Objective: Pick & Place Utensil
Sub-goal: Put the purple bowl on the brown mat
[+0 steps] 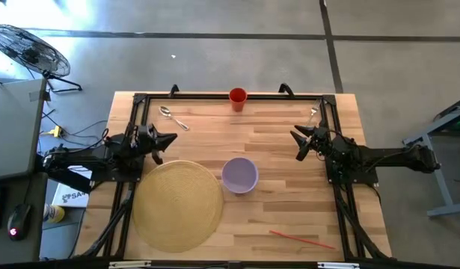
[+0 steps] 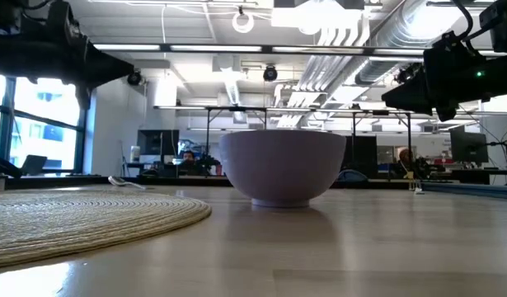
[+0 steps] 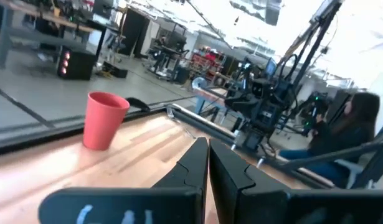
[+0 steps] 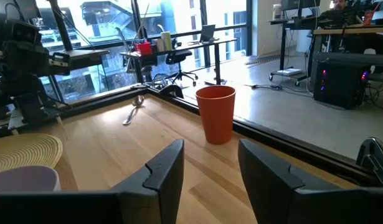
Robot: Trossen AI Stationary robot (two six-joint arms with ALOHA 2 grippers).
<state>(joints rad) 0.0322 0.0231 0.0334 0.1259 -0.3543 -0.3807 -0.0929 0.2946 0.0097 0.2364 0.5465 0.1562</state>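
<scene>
1. Straw (image 1: 302, 239), thin and red, lies flat on the wooden table (image 1: 282, 157) near its front edge, toward the right side, touching nothing.
2. Bowl (image 1: 239, 175), pale lavender and round, stands upright near the table's middle; a round woven placemat (image 1: 177, 205) lies just beside it on the left, its rim close to the bowl.
3. Left gripper (image 1: 167, 139) hangs above the table at the left edge, just behind the placemat, its fingers (image 3: 194, 163) pressed together and holding nothing.
4. Right gripper (image 1: 298, 144) hangs above the table at the right side, well apart from the bowl, its fingers (image 4: 166, 169) spread apart with nothing between them.
5. Spoon (image 1: 172, 116), metal with a shiny bowl, lies flat at the far left of the table, behind the left gripper and well apart from the placemat.
6. A second metal utensil (image 1: 313, 113) lies at the far right corner, just behind the right gripper; it is a fork.
7. Cup (image 1: 238, 99), red-orange and upright, stands at the middle of the far edge, between the two utensils.
</scene>
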